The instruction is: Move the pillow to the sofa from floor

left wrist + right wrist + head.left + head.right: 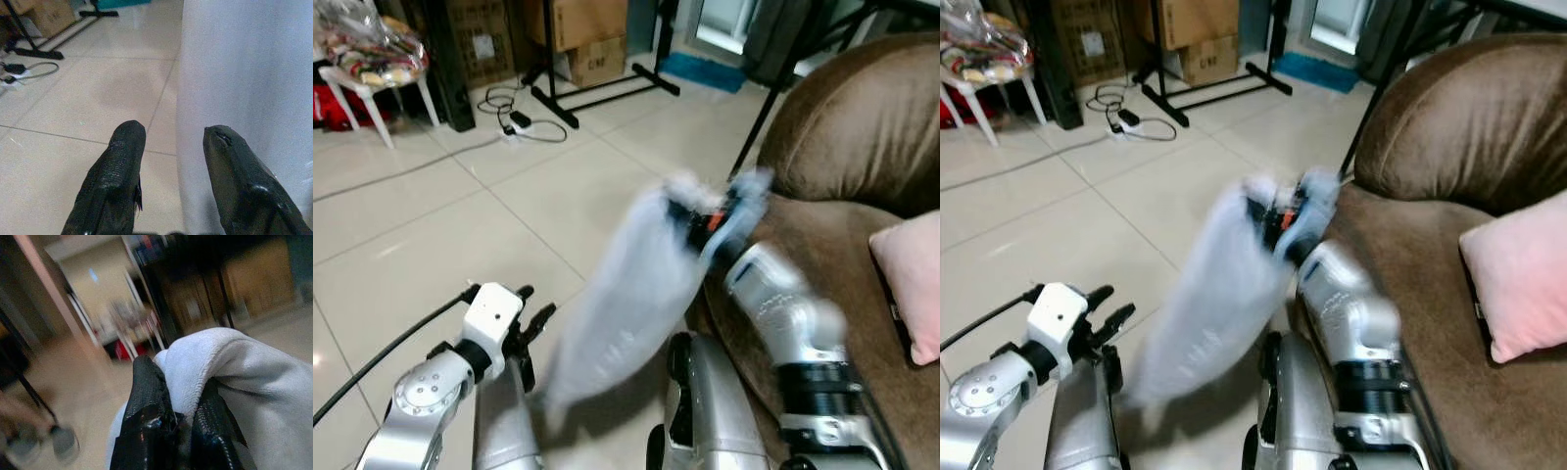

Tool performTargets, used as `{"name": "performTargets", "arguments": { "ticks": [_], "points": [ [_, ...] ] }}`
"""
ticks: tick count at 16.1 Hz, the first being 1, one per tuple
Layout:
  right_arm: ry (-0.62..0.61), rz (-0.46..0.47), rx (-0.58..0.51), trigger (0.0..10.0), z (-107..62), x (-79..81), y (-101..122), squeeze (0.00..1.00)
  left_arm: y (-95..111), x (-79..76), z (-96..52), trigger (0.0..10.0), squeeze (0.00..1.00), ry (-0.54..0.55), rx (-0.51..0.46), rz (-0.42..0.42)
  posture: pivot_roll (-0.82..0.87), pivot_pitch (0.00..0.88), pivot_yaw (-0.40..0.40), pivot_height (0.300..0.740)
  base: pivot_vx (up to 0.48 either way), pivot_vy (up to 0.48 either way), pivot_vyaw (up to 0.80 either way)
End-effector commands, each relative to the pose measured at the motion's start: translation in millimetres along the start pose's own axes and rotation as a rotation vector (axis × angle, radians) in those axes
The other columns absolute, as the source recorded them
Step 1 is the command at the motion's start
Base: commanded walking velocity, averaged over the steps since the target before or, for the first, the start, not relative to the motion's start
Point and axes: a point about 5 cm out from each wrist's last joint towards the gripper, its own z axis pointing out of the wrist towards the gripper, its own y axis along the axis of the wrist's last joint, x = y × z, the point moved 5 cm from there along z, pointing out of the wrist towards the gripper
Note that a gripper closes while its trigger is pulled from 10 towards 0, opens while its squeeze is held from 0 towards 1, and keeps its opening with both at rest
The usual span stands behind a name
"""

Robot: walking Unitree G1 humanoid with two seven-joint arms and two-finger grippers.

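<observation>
A pale grey pillow [626,294] hangs blurred in the air beside the brown sofa [822,255], off the floor. My right gripper [710,217] is shut on its top corner, and in the right wrist view the black fingers [146,416] pinch a fold of the pillow [254,382]. Down at the lower left my left gripper [530,318] is open and holds nothing. In the left wrist view its fingers [117,171] stand apart with the pillow [244,73] just beyond them.
A pink cushion [911,284] lies on the sofa seat at the right. Tiled floor [460,225] spreads to the left. Black stand legs [597,93], cardboard boxes [597,54], a cable with a power strip [519,122] and a white plastic chair [372,69] are at the back.
</observation>
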Motion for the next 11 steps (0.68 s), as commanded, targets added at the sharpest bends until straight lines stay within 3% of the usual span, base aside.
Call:
{"name": "performTargets", "arguments": {
  "ticks": [1, 2, 4, 7, 9, 11],
  "points": [
    [-0.010, -0.016, -0.136, 10.0, -4.7, 1.8, 39, 0.00, 5, 2.0, -2.0, 10.0, 0.00, 0.017, -0.016, 0.011, 0.06, 0.000, -0.086, 0.441, 0.000, 0.000, 0.00],
    [-0.023, 0.021, -0.276, 10.0, -13.1, 4.0, 80, 0.00, 10, 7.6, -2.5, 10.0, 0.00, 0.046, -0.035, 0.027, 0.06, 0.000, -0.083, 0.446, 0.000, 0.000, 0.00],
    [-0.032, -0.121, -0.341, 10.0, -17.7, 5.3, 121, 0.00, 25, 10.0, 1.0, 10.0, 0.00, 0.055, -0.081, 0.029, 0.05, 0.000, -0.080, 0.466, 0.000, 0.000, 0.00],
    [-0.119, -0.247, -0.368, 10.0, -25.0, -5.4, 152, 0.00, 34, 8.5, 4.8, 10.0, 0.00, 0.054, -0.109, 0.038, 0.04, 0.000, -0.085, 0.491, 0.000, 0.000, 0.00],
    [-0.243, -0.361, -0.376, 10.0, -35.0, -29.0, 179, 0.00, 42, 8.4, 5.5, 10.0, 0.00, 0.070, -0.137, 0.043, 0.07, 0.000, -0.115, 0.516, 0.000, 0.000, 0.00],
    [-0.257, -0.374, -0.390, 10.0, -37.2, -32.4, 187, 0.00, 44, 9.4, 4.2, 10.0, 0.00, 0.078, -0.143, 0.043, 0.07, 0.000, -0.115, 0.526, 0.000, 0.000, 0.00]
  ]
}}
